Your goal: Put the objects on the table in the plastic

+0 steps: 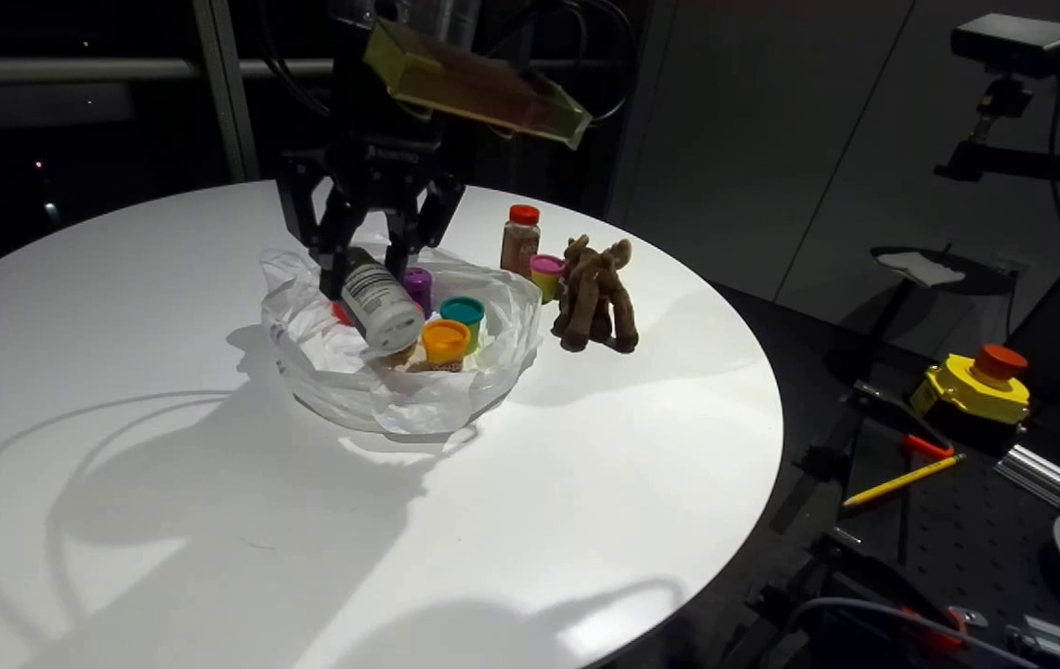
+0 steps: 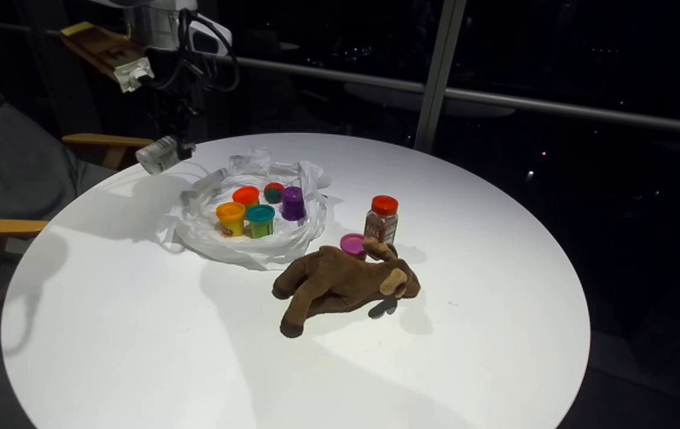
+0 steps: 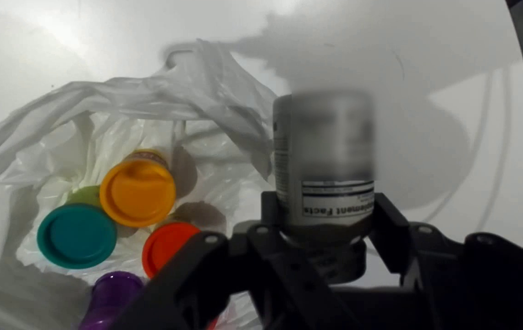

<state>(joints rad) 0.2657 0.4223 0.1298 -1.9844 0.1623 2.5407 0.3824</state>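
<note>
Laterally offset from its destination, a white cylindrical bottle (image 3: 327, 146) hung in the air, gripped near one end between the two fingers (image 3: 389, 229) of the black robotic gripper (image 1: 366, 268). A translucent, wrinkled plastic bag (image 2: 226, 250), opened out like a bowl, rested on the large round white table (image 2: 465, 357). In an exterior view the bottle's pale base (image 2: 146, 161) pointed down and away from the bag, the bottle being higher than the bag and apart from it; in the wrist view the bag's mouth lay mainly to the left, one wall appearing just beside the bottle. How far the bottle overhung the rim could not be told. Its long axis was tilted well off vertical. The coming move therefore appeared to call for a sideways shift over the mouth before lowering and release; a straight descent risked meeting the rim.

As to appearance, the bottle was straight-sided and bore a printed label (image 3: 338, 197), on which "plement Facts" was legible, inverted in the wrist view. The gripped end looked dark, whether from a cap or from shadow being unclear. Once released on its side, it seemed likely to roll.
</note>
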